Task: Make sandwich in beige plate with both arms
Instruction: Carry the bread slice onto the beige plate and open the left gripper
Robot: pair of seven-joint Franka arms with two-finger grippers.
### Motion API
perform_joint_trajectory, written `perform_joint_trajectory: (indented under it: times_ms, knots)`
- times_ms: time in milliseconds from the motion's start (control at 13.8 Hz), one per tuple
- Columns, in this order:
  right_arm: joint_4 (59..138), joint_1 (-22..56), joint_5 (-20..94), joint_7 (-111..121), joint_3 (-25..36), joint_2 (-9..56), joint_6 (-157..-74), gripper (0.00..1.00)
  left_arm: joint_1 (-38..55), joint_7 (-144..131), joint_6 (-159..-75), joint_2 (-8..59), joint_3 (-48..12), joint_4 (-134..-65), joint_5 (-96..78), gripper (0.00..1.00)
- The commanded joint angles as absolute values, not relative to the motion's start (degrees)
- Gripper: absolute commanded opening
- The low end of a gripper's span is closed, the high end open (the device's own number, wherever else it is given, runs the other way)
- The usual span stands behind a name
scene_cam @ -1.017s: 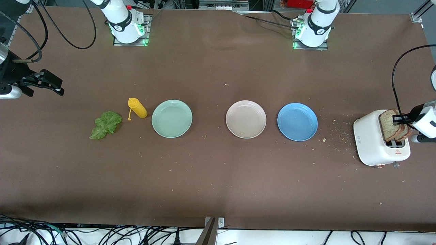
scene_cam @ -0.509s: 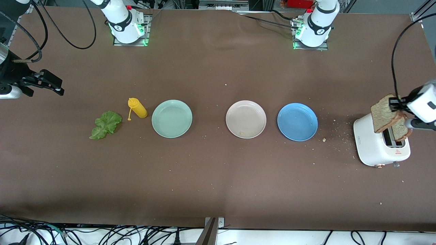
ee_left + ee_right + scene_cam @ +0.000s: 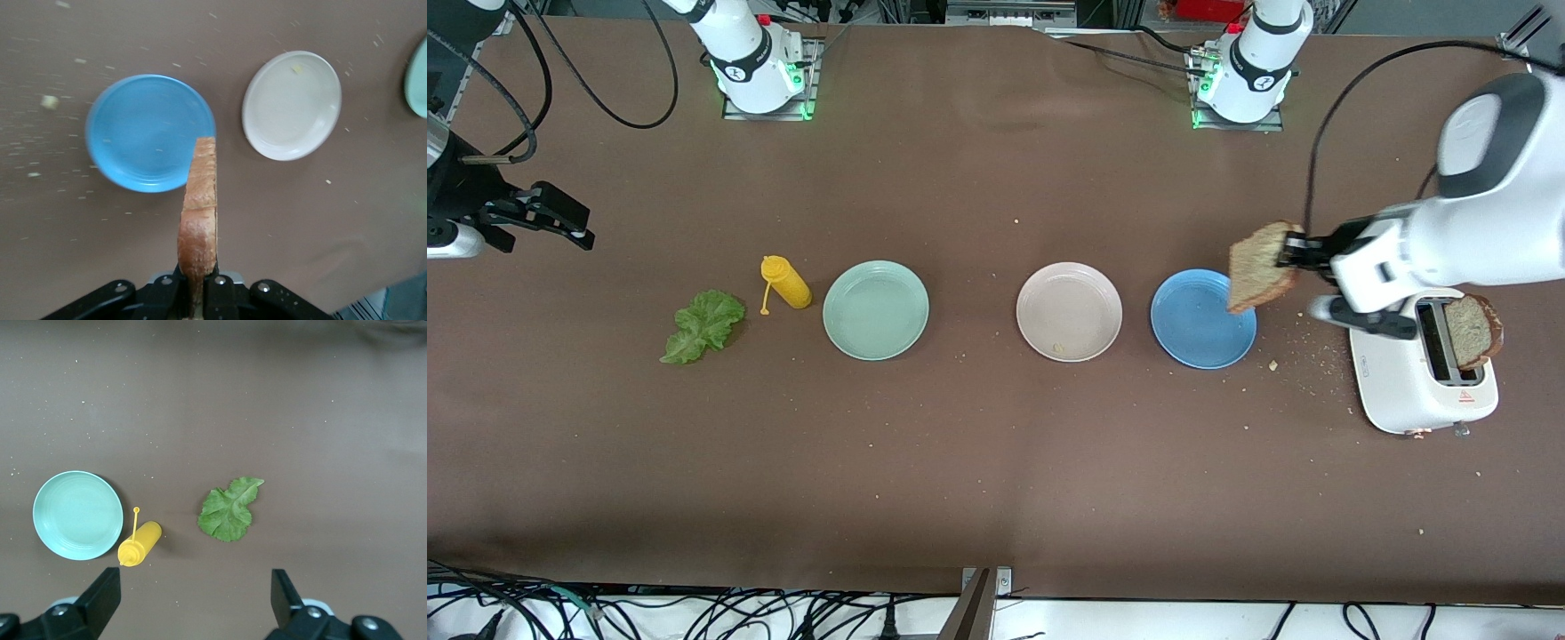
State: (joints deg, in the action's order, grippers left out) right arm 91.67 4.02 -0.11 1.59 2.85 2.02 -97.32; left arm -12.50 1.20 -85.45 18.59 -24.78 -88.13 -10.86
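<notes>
Now our left gripper [image 3: 1288, 252] pinches a bread slice [image 3: 1259, 266] edge-up over the blue plate [image 3: 1202, 322], bound for the beige plate [image 3: 1069, 311]; our right gripper [image 3: 560, 216] waits, jaws spread.

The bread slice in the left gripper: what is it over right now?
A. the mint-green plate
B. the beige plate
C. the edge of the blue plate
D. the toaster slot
C. The left gripper is shut on the bread slice, which hangs over the blue plate at its rim toward the toaster, short of the beige plate.
</notes>
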Motion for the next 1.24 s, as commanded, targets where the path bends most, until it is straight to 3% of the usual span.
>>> perform_joint_trajectory:
  times_ms: [0,581,945,1162]
  knots:
    - [90.35,3.87,0.09,1.76,2.90,2.64,-96.94,1.00,-9.76,0.70,-84.64,25.29,-24.61,-86.84,-20.17,0.00]
    - [90.35,3.87,0.09,1.76,2.90,2.64,-96.94,1.00,-12.92,23.00,-89.11,45.59,-24.08,-87.10,-43.32,0.00]
    - [90.35,3.87,0.09,1.76,2.90,2.64,-96.94,1.00,-11.61,33.81,-97.45,54.03,-24.17,-88.07,-49.64,0.00]
    - [90.35,3.87,0.09,1.76,2.90,2.64,-96.94,1.00,-9.85,35.77,-100.63,55.28,-24.08,-88.33,-50.62,0.00]
